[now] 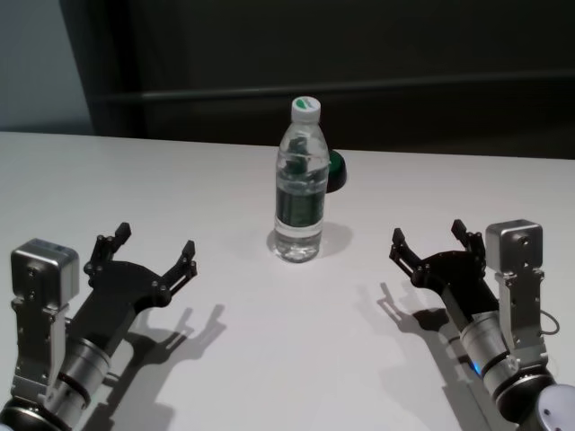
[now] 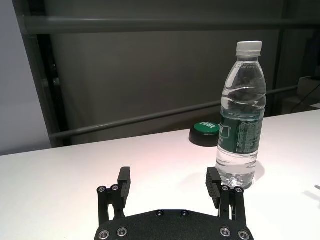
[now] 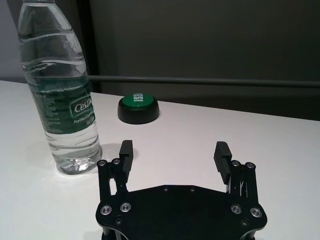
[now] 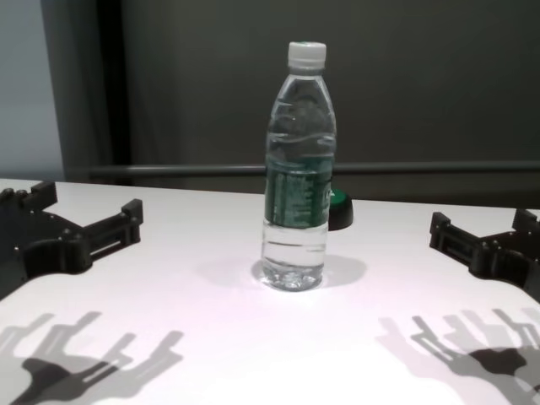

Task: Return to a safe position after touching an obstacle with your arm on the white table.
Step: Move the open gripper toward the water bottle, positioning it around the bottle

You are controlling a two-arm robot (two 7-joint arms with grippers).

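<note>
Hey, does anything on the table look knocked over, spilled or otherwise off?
Nothing stands out. The water bottle stands upright and capped on the white table, with no spill. The left gripper and right gripper hang open, clear of it.

My left gripper [image 1: 153, 254] and right gripper [image 1: 429, 241] are matte black with silver screw heads, the worktop [image 1: 225, 359] is plain white, the bottle [image 1: 299, 180] is clear with a white cap and dark green label band, and the round button [image 1: 335, 171] behind it is green-topped on black.
</note>
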